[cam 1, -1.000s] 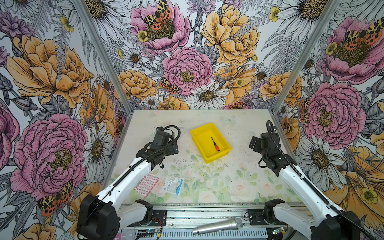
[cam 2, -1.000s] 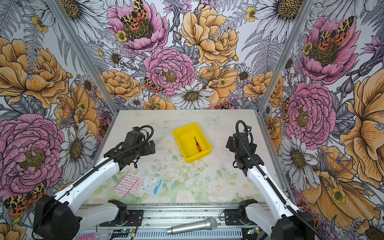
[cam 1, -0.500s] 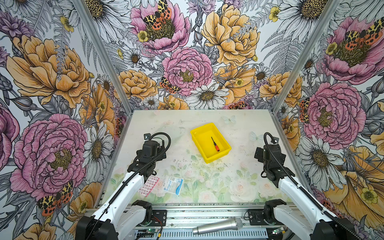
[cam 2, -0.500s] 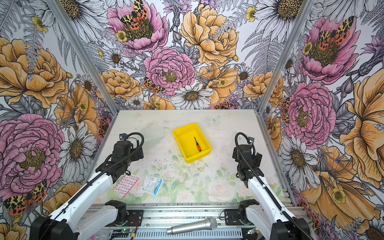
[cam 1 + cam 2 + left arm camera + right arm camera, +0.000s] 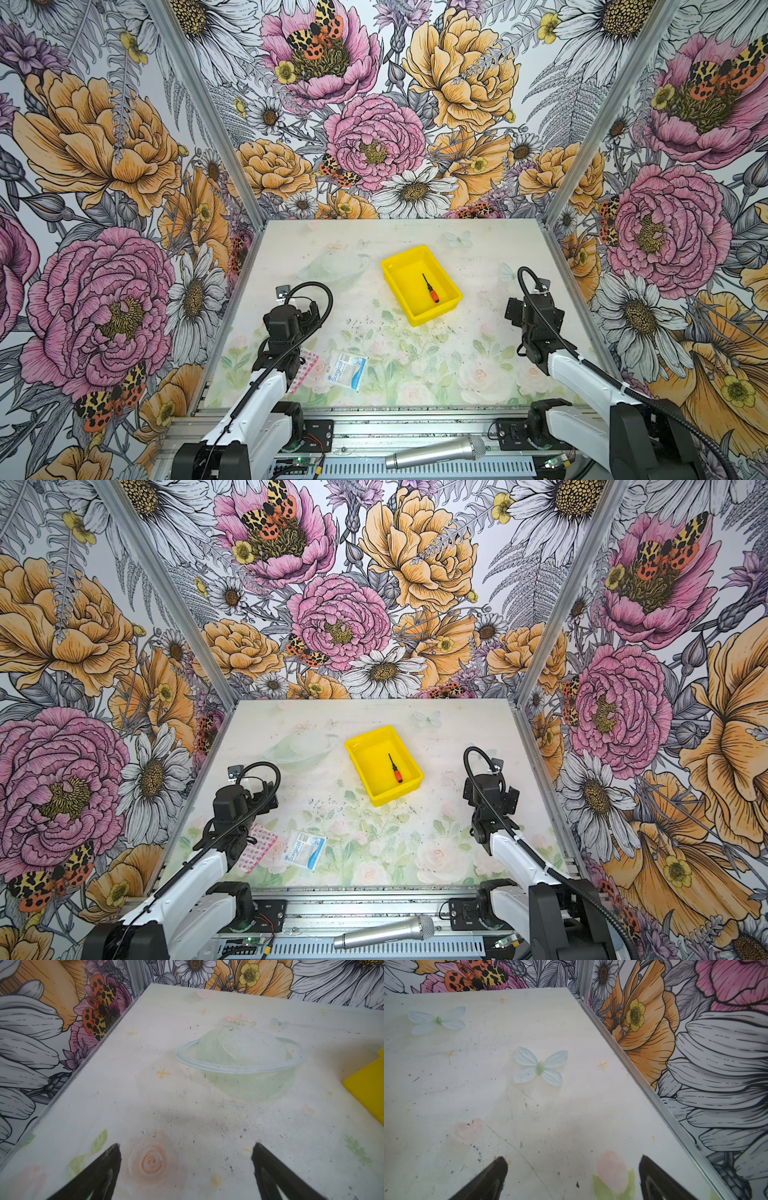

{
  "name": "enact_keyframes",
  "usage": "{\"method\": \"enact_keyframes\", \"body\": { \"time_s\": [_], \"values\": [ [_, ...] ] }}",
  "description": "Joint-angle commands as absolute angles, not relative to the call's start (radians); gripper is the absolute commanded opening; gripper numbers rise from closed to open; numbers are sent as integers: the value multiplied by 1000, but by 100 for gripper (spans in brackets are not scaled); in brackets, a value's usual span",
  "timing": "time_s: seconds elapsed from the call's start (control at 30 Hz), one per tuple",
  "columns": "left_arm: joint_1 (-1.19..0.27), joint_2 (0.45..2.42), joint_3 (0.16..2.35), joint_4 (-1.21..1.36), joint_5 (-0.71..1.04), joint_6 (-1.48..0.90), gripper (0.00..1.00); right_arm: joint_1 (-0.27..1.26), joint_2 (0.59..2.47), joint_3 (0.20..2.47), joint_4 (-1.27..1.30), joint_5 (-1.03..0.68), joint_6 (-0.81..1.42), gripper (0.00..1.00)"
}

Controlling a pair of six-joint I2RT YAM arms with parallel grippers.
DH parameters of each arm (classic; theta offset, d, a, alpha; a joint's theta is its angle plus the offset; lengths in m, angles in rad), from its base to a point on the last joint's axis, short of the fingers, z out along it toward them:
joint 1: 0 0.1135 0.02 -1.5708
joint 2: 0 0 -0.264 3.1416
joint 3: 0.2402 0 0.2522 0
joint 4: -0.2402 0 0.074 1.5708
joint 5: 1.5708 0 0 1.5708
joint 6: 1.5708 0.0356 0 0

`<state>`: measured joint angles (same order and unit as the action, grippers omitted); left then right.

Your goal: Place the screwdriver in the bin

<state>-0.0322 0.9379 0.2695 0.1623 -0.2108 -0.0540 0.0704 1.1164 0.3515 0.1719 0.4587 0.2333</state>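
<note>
The yellow bin point(image 5: 436, 312) point(image 5: 399, 793) stands at the middle of the table in both top views. The screwdriver point(image 5: 431, 289) point(image 5: 395, 768), black shaft and red-orange handle, lies flat on the bin's floor. My left gripper point(image 5: 186, 1147) point(image 5: 305, 311) hangs open and empty over bare table, well to the left of the bin. One corner of the bin point(image 5: 369, 1088) shows at the edge of the left wrist view. My right gripper point(image 5: 573, 1159) point(image 5: 528, 309) is open and empty too, right of the bin near the side wall. Neither gripper touches anything.
A pink blister pack point(image 5: 305, 370) and a white-and-blue packet point(image 5: 347, 369) lie at the front left, by the left arm. A silver microphone point(image 5: 434, 453) rests on the front rail. Flowered walls close off the table on three sides.
Both arms have pulled back from the bin toward the front of the table, the left one also further left. The screwdriver and bin have not moved.
</note>
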Motion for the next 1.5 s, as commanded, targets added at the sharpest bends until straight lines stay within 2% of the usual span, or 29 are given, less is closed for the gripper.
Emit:
{"method": "enact_keyframes", "body": {
  "time_s": [0.0,0.23,0.4,0.53,0.7,0.83,1.0,1.47],
  "values": [
    [-19,1029,290,392,-151,-5,99,57,1193,395,344,440,214,99],
    [-10,1294,402,560,-89,28,99,48,1358,466,486,419,198,99],
    [12,1414,454,658,-20,21,99,25,1484,574,480,396,153,100],
    [14,1495,459,729,21,44,99,9,1517,548,566,364,147,99],
    [31,1529,409,842,-7,11,99,0,1503,515,611,271,129,99],
    [23,1529,404,850,-35,11,98,-10,1539,399,859,79,61,99],
    [5,1541,385,905,-86,14,99,-15,1544,403,857,66,66,99],
    [3,1543,385,912,-84,16,99,-17,1533,396,852,66,67,100]
  ]
}}
